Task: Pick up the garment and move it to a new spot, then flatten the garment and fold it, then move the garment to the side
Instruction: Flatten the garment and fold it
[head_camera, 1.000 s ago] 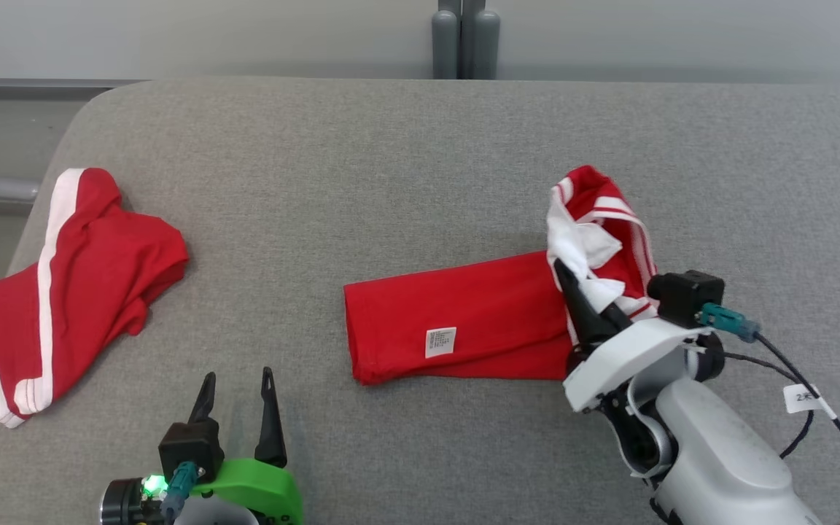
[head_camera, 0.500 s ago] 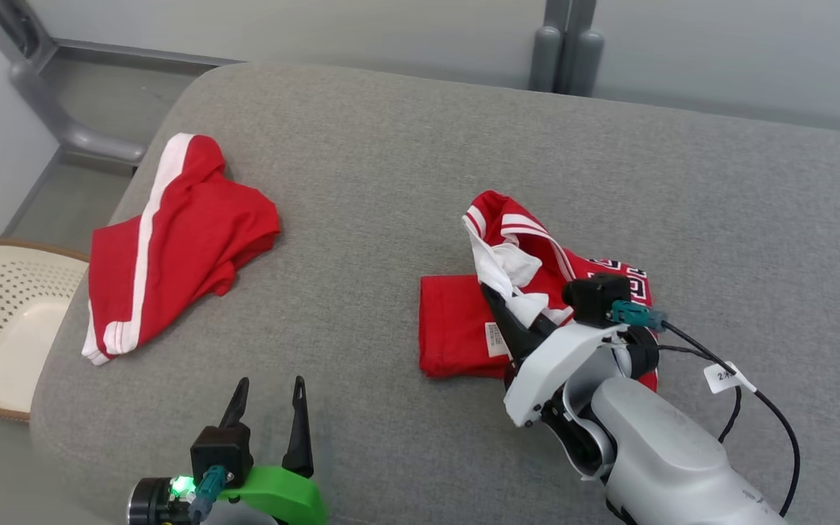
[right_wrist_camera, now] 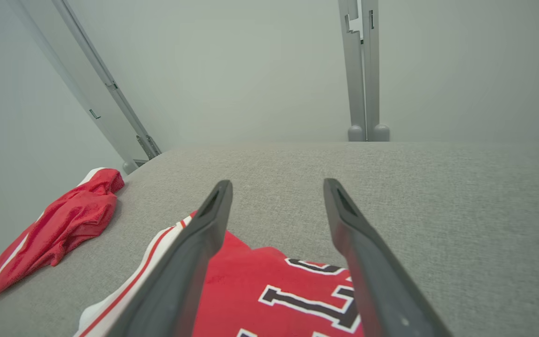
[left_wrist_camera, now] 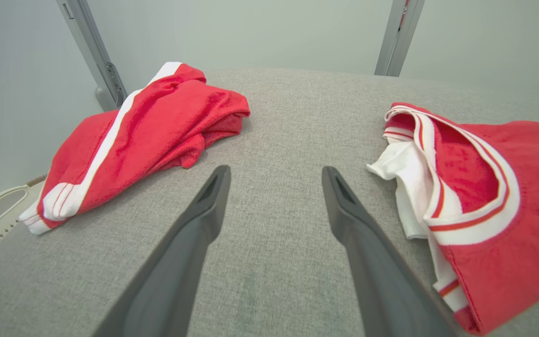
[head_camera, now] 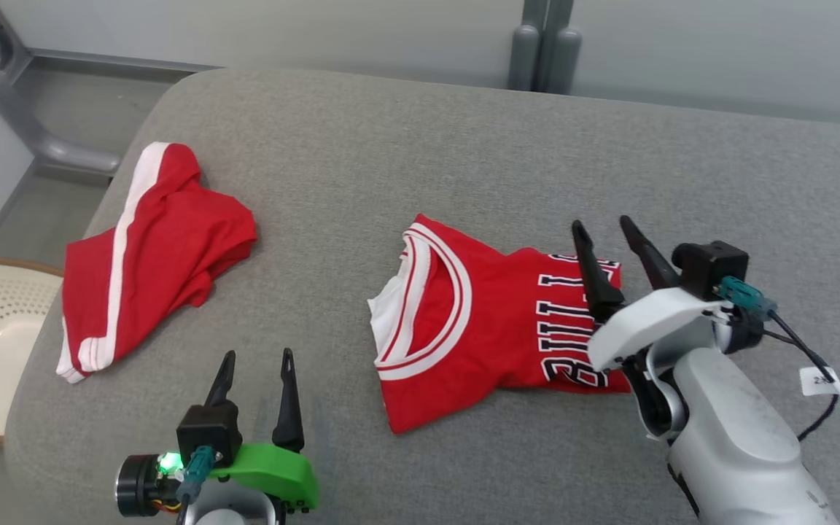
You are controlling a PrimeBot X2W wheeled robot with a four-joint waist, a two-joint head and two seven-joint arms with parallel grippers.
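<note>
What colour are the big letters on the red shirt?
The letters are black with white edges; the head view shows them best.

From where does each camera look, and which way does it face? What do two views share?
Head view: high on the robot, facing forward and down at the grey cushion; left claw and right claw show, open.
Left wrist view: behind the left claw, facing along it, between the crumpled red garment and the jersey.
Right wrist view: behind the right claw, facing over the jersey toward the wall.
Both wrist views share the two garments.
</note>
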